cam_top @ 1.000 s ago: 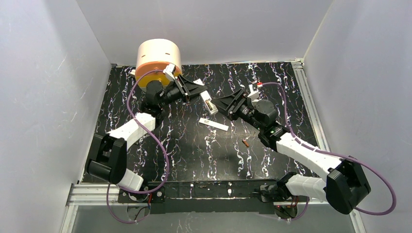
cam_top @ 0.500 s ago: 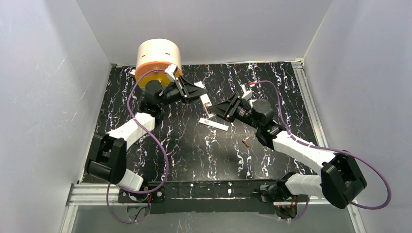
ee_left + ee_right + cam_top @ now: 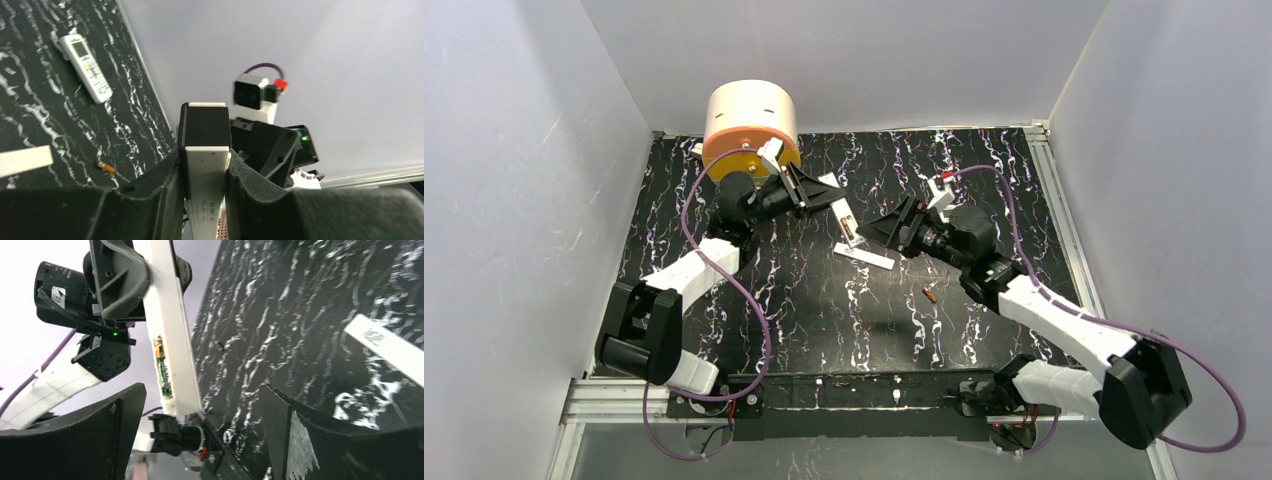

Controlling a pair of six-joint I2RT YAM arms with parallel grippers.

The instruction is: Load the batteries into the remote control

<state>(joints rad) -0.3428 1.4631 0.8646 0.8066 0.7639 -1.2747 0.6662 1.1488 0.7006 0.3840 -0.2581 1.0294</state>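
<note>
The left pincer (image 3: 816, 190) is clamped on the remote control (image 3: 846, 217), whose open bay (image 3: 164, 367) holds one battery (image 3: 159, 347); the bay's second slot is unclear. The right pincer (image 3: 872, 228), jaws apart, hovers just beside the remote's free end. On open table (image 3: 804, 300), toward the arm bases from it, lie a white bar (image 3: 864, 256), near, and a loose battery (image 3: 930, 295), farther.

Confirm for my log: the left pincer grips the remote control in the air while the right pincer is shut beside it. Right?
No. The right pincer is open, as the right wrist view shows; the left pincer does grip the remote control in the air.
</note>
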